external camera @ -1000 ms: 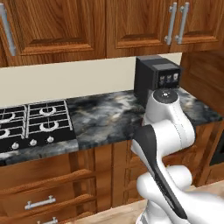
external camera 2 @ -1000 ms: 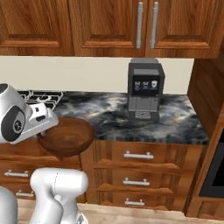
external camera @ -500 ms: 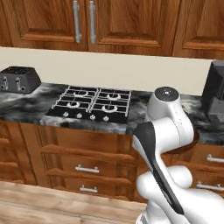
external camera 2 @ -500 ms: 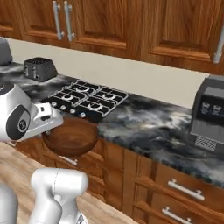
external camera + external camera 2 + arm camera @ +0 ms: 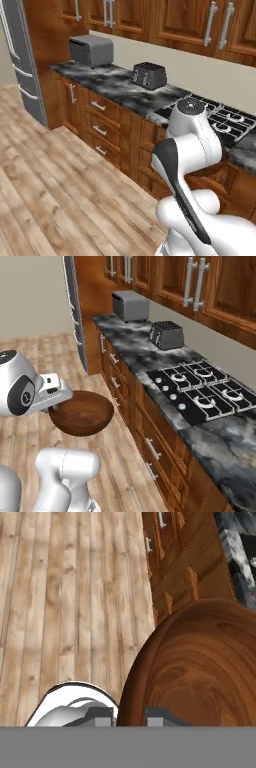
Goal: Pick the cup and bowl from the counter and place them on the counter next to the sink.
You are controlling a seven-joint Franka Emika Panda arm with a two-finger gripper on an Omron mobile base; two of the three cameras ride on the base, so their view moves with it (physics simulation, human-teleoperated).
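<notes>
The reddish-brown bowl hangs in the air over the wooden floor, in front of the cabinets and above counter height. My gripper is shut on its rim at the left side. In the hand view the bowl takes up the right half, and its rim sits between the two fingertips of my gripper. The dark marble counter runs along the wall, also seen in the left base view as the counter. The cup and the sink are out of view.
On the counter stand a black gas stove, a dark toaster and a grey box appliance. A tall steel fridge ends the counter run. Open wooden floor lies left of the cabinets.
The whole picture has swung: the base has turned to the left, so the coffee machine has left view while the toaster, grey box and fridge have come in. The bowl stays in my gripper.
</notes>
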